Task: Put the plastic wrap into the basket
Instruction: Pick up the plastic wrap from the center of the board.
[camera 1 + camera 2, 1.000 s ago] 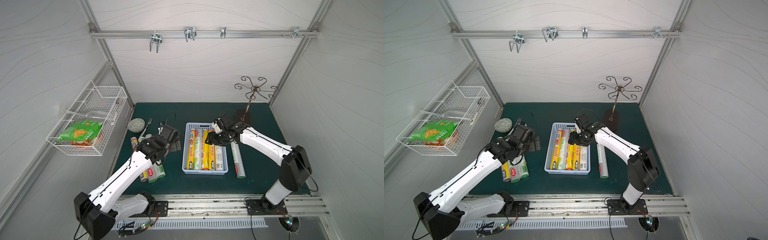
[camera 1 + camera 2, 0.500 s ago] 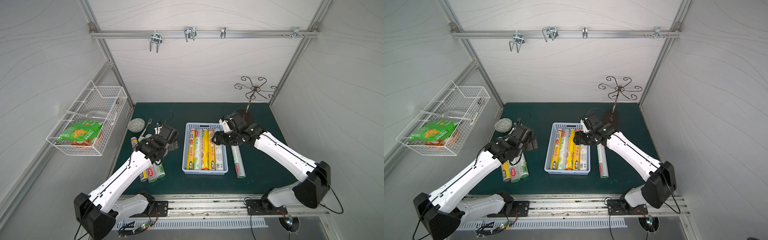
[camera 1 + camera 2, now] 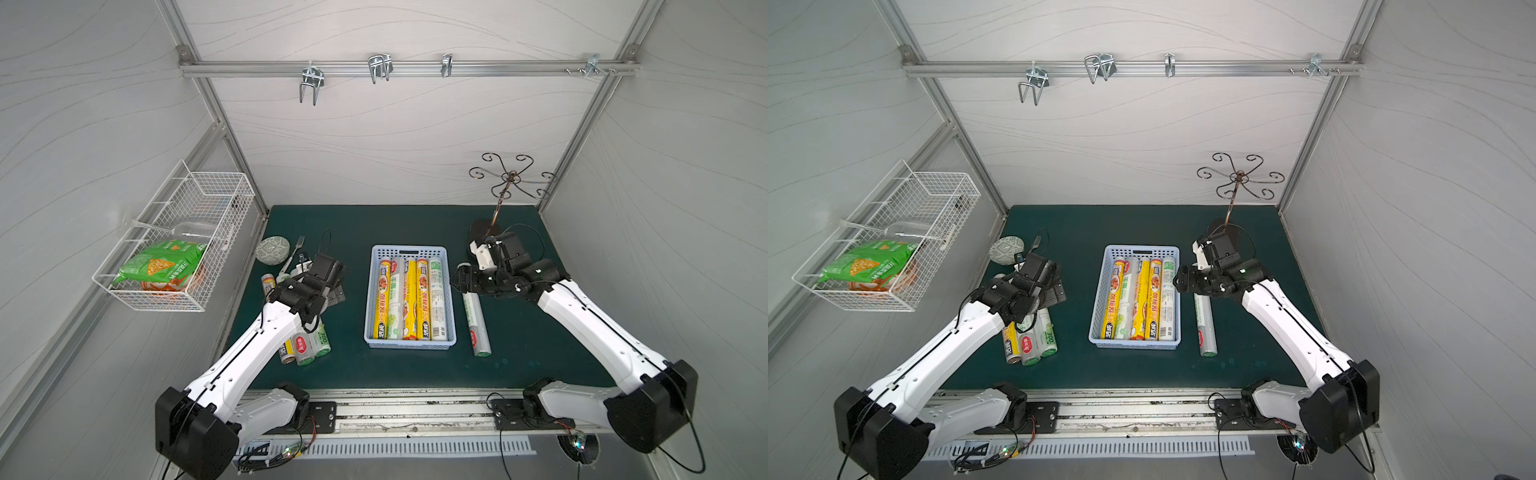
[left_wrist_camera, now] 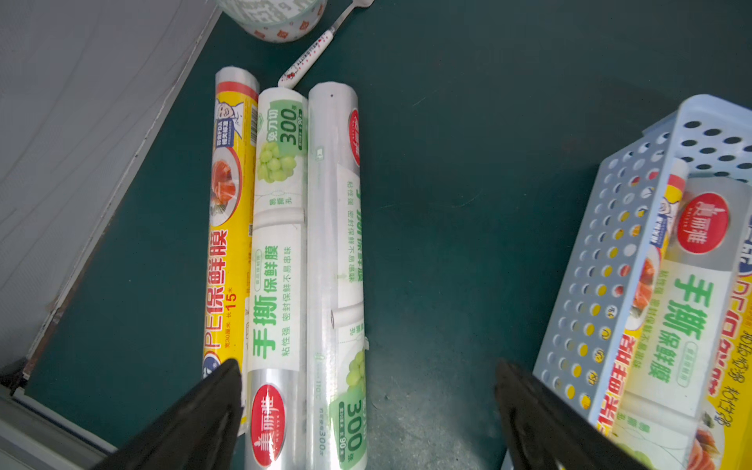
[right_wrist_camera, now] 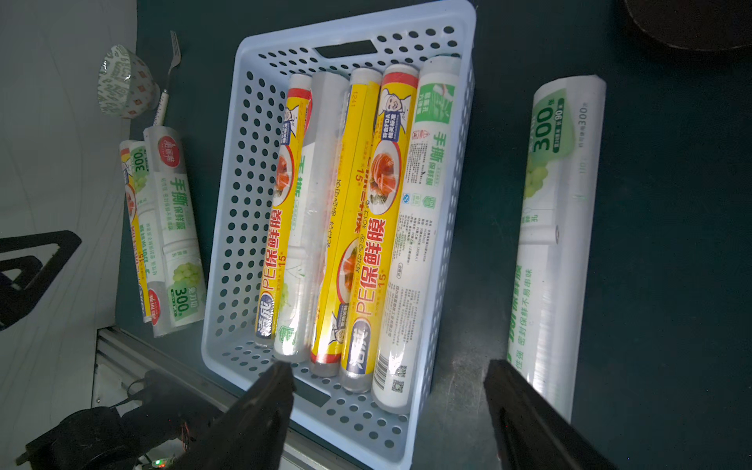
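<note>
Five rolls (image 3: 409, 303) in basket (image 3: 409, 344); three left, one right

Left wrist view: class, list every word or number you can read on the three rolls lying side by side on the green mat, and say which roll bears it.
"PE保鲜膜" and "15": yellow roll.
"手撕保鲜膜", "300", and "美丽雅" in a red oval: middle roll.
"300" and "90": clear roll.
Fine print on all three: too small to read.

five wrap rolls (image 3: 409, 299) fill the light-blue basket (image 3: 409, 251) — three rolls (image 3: 309, 347) lie left, one roll (image 3: 473, 320) right.
</note>
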